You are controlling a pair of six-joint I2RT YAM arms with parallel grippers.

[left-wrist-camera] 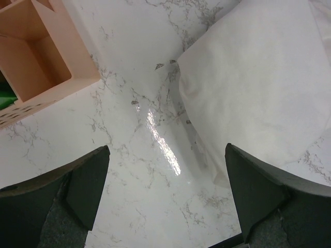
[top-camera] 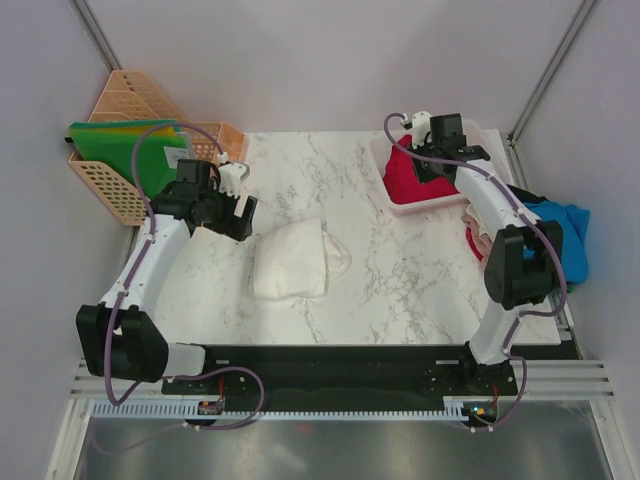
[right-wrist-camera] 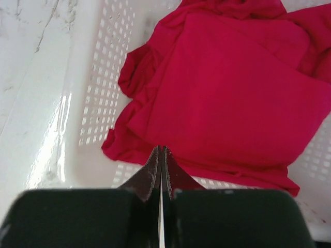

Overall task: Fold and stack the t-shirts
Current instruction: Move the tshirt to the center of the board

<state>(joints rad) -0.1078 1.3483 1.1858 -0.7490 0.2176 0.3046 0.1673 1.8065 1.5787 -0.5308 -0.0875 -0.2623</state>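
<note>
A pale t-shirt (top-camera: 290, 260) (left-wrist-camera: 258, 77) lies folded on the marble table, left of centre. My left gripper (top-camera: 240, 215) (left-wrist-camera: 165, 196) hovers just to its left, open, with only bare table between its fingers. A red t-shirt (top-camera: 412, 175) (right-wrist-camera: 232, 88) lies folded in the white mesh basket (top-camera: 385, 185) (right-wrist-camera: 98, 82) at the back right. Above the shirt's near edge my right gripper (top-camera: 428, 160) (right-wrist-camera: 162, 150) is shut, and nothing shows between its tips. A bright blue t-shirt (top-camera: 560, 225) and a bit of red cloth (top-camera: 478, 242) lie at the table's right edge, partly behind the right arm.
An orange plastic basket (top-camera: 120, 105) (left-wrist-camera: 46, 57) holding green folders (top-camera: 115, 150) stands at the back left, close to my left arm. Grey walls and metal frame posts close in the table on three sides.
</note>
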